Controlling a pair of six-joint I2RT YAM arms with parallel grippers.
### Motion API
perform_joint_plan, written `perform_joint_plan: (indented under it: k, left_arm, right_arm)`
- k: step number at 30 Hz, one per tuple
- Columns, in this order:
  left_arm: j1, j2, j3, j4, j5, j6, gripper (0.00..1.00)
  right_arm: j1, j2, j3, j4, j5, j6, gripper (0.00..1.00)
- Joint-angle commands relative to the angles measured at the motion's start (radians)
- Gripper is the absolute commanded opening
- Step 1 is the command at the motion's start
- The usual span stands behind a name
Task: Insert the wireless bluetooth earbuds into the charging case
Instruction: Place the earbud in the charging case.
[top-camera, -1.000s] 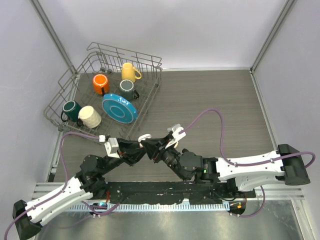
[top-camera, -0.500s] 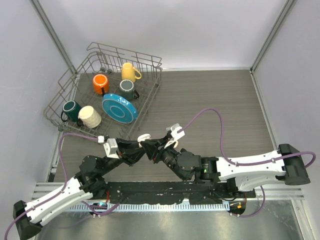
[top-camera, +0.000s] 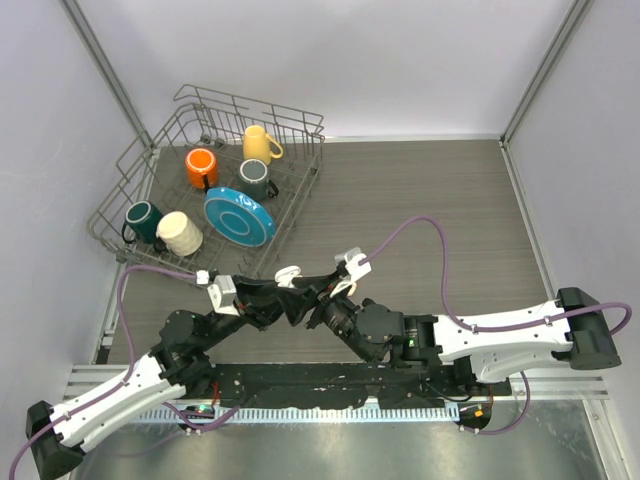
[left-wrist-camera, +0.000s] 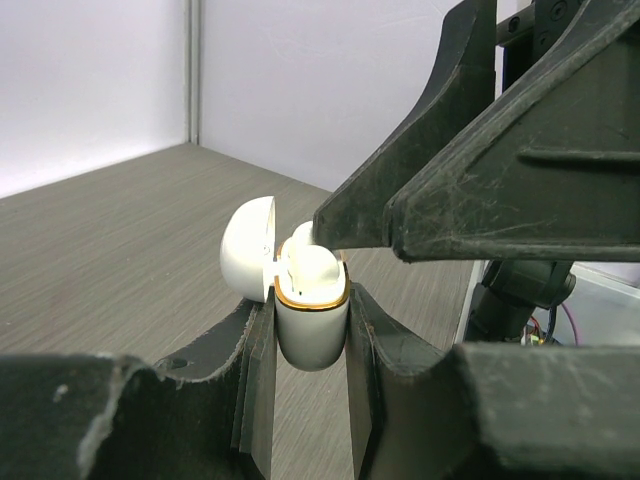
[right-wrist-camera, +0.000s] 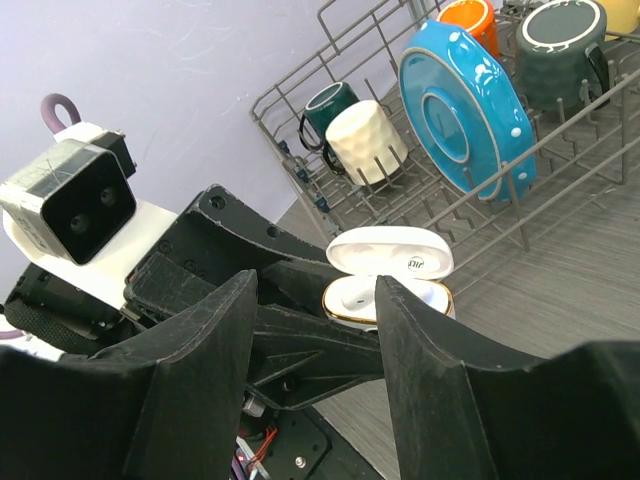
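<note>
My left gripper (left-wrist-camera: 310, 300) is shut on a white charging case (left-wrist-camera: 310, 325) with a gold rim, holding it upright above the table with its lid (left-wrist-camera: 248, 250) swung open. A white earbud (left-wrist-camera: 312, 268) sits in the case. In the right wrist view the case (right-wrist-camera: 400, 295) shows between my right gripper's (right-wrist-camera: 315, 285) spread, empty fingers. One right finger (left-wrist-camera: 420, 210) reaches down to the top of the case. In the top view both grippers meet at the case (top-camera: 288, 273) near the table's front middle. No other earbuds are in view.
A wire dish rack (top-camera: 130, 160) stands at the back left with a blue plate (top-camera: 240, 216) and several mugs. It also shows close behind the case in the right wrist view (right-wrist-camera: 300, 90). A purple cable (top-camera: 440, 260) loops over the right arm.
The right gripper has opened its fingers, staying almost in place at the case. The left gripper and case have stayed almost still.
</note>
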Motion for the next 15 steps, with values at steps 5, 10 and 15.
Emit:
perform_joint_plan:
  k: [5, 10, 15]
  left_arm:
    - [-0.002, 0.006, 0.025, 0.087, -0.001, -0.012, 0.00]
    - [-0.001, 0.005, 0.026, 0.069, -0.005, -0.010, 0.00]
    - [-0.002, -0.009, 0.028, 0.050, -0.014, -0.009, 0.00]
  right_arm:
    - [-0.005, -0.064, -0.036, 0.187, -0.027, -0.082, 0.59]
    - [-0.005, -0.081, -0.056, 0.232, -0.062, -0.104, 0.62]
    - [-0.005, -0.108, -0.067, 0.228, -0.129, -0.110, 0.66]
